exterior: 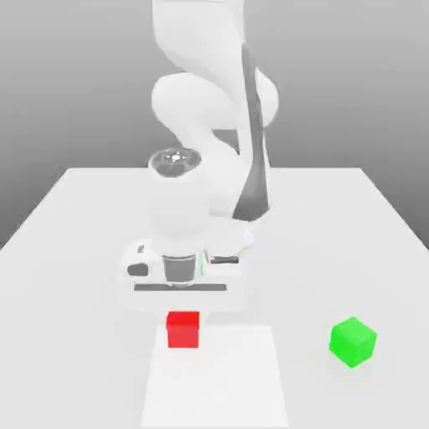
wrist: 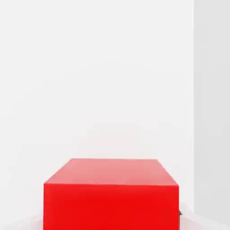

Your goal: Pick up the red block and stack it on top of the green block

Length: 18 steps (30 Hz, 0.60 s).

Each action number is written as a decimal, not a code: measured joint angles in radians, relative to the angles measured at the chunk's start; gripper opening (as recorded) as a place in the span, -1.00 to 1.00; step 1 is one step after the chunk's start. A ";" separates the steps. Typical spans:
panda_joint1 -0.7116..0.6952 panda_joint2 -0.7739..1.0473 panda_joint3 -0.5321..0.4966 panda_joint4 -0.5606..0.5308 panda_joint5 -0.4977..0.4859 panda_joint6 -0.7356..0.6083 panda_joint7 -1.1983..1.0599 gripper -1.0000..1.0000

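Observation:
The red block (exterior: 183, 330) rests on the white table near its front edge, directly beneath the arm's hand. My gripper (exterior: 183, 312) has come straight down over it, and its pale fingers close against the block's two sides. In the hand view the red block (wrist: 111, 197) looms very near, with its top face and one side face showing. The green block (exterior: 353, 342) sits on the table toward the exterior view's right, about as near the front as the red one and well apart from it. It is turned a little.
The white table (exterior: 84, 218) stretches back to the arm's base. The arm's white links (exterior: 214, 109) rise behind the hand. A lighter rectangular patch (exterior: 214, 381) lies on the table surface under the red block.

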 joint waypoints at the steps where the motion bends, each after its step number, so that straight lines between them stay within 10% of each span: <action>1: -0.003 -0.036 0.000 -0.005 -0.010 -0.030 0.007 -1.00; 18: 0.368 -0.101 0.269 0.184 -0.007 -0.283 0.621 -1.00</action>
